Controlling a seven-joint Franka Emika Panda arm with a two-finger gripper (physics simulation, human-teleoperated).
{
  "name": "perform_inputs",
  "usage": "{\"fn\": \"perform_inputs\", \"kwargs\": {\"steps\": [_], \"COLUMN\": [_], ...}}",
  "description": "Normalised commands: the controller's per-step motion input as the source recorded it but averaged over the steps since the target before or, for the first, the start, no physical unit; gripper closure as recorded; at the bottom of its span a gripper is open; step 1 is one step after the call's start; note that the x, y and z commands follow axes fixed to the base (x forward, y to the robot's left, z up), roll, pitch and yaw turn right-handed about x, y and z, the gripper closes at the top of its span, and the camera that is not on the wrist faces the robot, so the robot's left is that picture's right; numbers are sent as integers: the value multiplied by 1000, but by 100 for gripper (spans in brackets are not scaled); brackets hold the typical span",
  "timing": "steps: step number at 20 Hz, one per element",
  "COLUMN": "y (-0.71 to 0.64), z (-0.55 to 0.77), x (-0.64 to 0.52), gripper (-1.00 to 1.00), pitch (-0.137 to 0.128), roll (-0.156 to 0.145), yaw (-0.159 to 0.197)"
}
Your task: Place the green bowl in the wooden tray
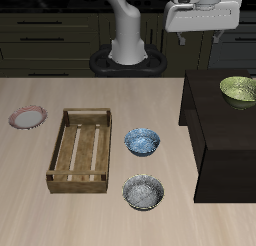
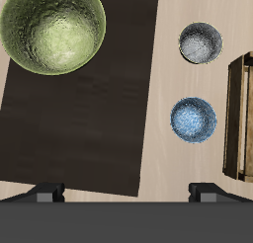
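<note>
The green bowl (image 1: 240, 88) stands upright on a raised dark surface (image 1: 215, 130) near the view's edge; in the wrist view (image 2: 54, 30) its mottled inside shows. The wooden tray (image 1: 82, 150), a low slatted crate, lies on the light table, apart from the bowl; only one wall of it (image 2: 242, 119) shows in the wrist view. My gripper (image 1: 203, 25) hangs high above the dark surface, farther back than the bowl. It is open and empty (image 2: 126, 193), its fingertips (image 2: 44, 193) wide apart.
Two blue-grey patterned bowls (image 1: 142, 141) (image 1: 143, 191) stand between the tray and the dark surface; they also show in the wrist view (image 2: 193, 120) (image 2: 201, 42). A flat pink plate (image 1: 27, 117) lies left of the tray in the exterior view. The robot's base (image 1: 128, 55) stands at the back.
</note>
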Motion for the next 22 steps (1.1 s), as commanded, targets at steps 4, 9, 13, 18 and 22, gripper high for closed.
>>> {"fn": "perform_inputs", "kwargs": {"steps": [4, 9, 13, 18, 22], "y": [11, -24, 206, 279, 89], "z": [57, -24, -40, -65, -85], "x": [482, 390, 212, 263, 283], "gripper": [-100, -100, -100, -100, -100], "pitch": [-16, 15, -15, -5, 15], "roll": [-61, -32, 15, 4, -38], "yaw": [0, -1, 7, -1, 14]}}
